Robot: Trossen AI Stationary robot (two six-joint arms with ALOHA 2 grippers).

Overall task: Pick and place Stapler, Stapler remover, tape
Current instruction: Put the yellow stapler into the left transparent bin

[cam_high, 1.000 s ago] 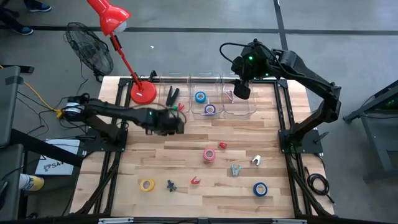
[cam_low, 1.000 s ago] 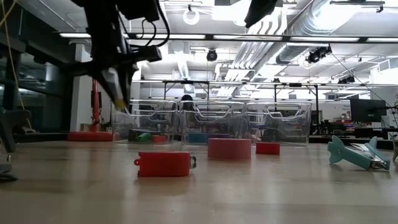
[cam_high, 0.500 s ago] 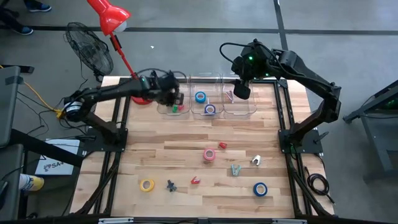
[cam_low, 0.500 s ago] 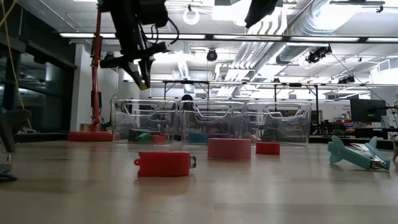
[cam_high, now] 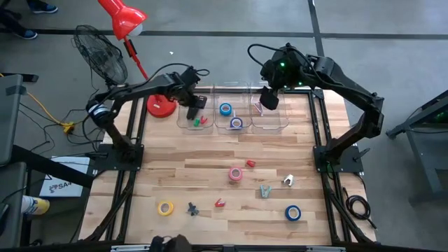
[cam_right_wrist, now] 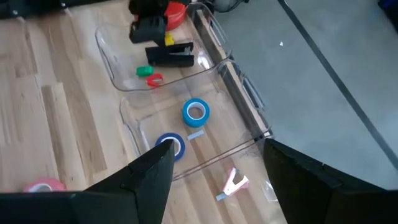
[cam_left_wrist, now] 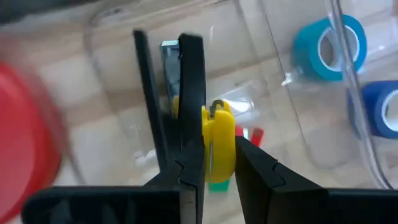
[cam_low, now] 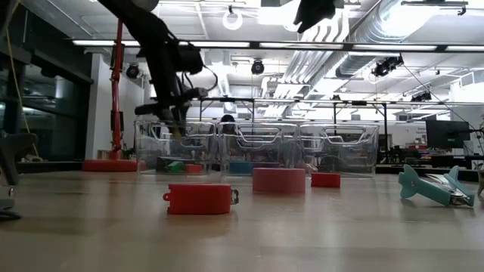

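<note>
My left gripper [cam_high: 192, 99] [cam_left_wrist: 219, 134] hangs over the leftmost clear bin [cam_high: 183, 124] at the table's far side, shut on a small yellow stapler [cam_left_wrist: 217, 155] [cam_right_wrist: 168, 39]. In that bin lie a black stapler [cam_right_wrist: 171, 56] and small green [cam_right_wrist: 144, 71] and red [cam_right_wrist: 153, 79] pieces. The middle bin holds two blue tape rolls [cam_high: 225, 109] [cam_high: 236, 123]. Pink tape [cam_high: 236, 174], yellow tape [cam_high: 165, 207], blue tape [cam_high: 292, 213], a teal stapler [cam_high: 264, 190] remover and a dark stapler remover [cam_high: 192, 208] lie on the table. My right gripper [cam_high: 269, 98] [cam_right_wrist: 217, 168] stands open, high over the right bin. My left gripper pinches the yellow stapler by its two flat sides [cam_left_wrist: 206, 149] between its two fingers. The fingers slant down from above, and the stapler lies along them, its metal-tipped end [cam_left_wrist: 216, 107] poking out past the fingertips. It hangs clear over the bin, touching nothing else.
A red lamp's round base [cam_high: 161, 105] stands just left of the bins, and a fan [cam_high: 101, 52] behind the table's far left corner. The right bin [cam_high: 278, 124] holds a pink stapler remover [cam_right_wrist: 233, 182]. Small red pieces [cam_high: 220, 203] [cam_high: 250, 163] and a white one [cam_high: 288, 180] lie on the boards.
My left gripper has swung from the table's left middle toward the far edge and now stands over the leftmost bin, rolling its wrist on the way. The yellow stapler has stayed between its fingers throughout.
</note>
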